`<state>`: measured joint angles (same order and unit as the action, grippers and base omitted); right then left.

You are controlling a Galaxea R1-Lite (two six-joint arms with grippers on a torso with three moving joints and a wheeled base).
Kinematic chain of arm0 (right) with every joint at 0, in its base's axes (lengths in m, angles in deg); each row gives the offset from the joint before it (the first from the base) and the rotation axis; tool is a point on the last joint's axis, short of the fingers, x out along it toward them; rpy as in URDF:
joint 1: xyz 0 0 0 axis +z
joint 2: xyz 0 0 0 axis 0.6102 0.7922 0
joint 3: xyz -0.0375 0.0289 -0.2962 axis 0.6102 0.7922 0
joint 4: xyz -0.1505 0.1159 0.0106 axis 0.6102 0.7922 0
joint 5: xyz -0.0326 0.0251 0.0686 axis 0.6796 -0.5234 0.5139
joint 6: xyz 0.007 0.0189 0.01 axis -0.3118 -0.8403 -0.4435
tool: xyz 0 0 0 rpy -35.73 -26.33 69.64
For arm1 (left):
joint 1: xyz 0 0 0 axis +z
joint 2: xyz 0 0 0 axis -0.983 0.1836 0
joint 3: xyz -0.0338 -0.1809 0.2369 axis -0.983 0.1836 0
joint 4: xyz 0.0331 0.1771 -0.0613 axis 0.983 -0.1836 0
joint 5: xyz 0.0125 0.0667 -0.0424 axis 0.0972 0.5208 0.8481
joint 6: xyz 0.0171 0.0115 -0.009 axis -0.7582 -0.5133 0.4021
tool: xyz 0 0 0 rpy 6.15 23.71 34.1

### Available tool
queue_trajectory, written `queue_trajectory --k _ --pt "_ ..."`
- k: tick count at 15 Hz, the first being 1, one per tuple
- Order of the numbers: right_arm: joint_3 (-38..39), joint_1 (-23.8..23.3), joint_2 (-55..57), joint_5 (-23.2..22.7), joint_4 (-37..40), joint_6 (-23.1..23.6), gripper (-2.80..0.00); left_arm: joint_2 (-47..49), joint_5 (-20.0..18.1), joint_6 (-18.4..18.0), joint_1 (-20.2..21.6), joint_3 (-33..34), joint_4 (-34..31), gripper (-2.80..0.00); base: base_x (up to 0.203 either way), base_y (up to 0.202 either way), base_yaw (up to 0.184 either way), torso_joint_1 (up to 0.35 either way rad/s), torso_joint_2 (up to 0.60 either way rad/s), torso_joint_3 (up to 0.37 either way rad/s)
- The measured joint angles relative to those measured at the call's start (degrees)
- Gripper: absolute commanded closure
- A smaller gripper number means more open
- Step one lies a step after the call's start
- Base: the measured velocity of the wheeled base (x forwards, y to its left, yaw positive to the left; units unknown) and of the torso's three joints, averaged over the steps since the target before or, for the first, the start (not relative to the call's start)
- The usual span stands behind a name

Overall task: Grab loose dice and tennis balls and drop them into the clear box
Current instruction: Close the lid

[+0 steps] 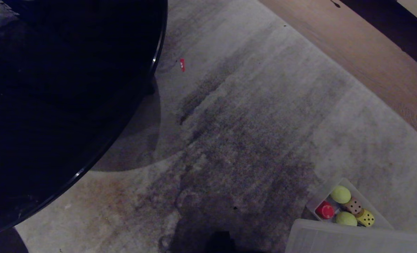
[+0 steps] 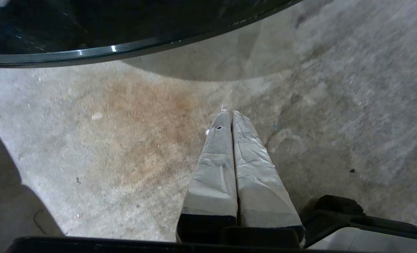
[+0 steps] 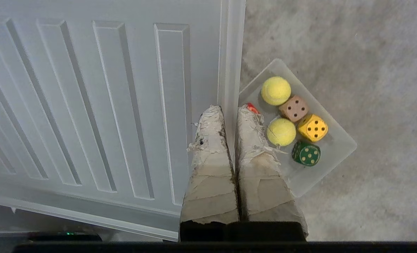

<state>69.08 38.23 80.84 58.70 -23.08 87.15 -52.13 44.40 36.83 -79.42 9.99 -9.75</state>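
Where visible, clear box (image 3: 338,147) perhaps below right tool (image 3: 230,112)

Dice (image 3: 293,108), tennis balls (image 3: 276,91) in clear box (image 3: 342,147)

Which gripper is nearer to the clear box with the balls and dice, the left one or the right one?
The right. The right gripper hangs shut just beside the clear box, over the ribbed lid. The left gripper, also shut, is over bare carpet by the dark round table, with no box in its view.

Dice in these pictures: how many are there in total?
4, all in the clear box: tan die, yellow die, green die, red die. Others could be hidden under the lid.
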Motion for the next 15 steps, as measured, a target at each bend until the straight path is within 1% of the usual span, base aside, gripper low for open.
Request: queue_trajectory --k 15 --pt "0.1 0.0 0.0 0.0 0.0 0.0 0.00 0.0 0.0 0.0 0.0 0.0 0.0 0.00 0.000 0.000 0.000 0.002 0.00 0.202"
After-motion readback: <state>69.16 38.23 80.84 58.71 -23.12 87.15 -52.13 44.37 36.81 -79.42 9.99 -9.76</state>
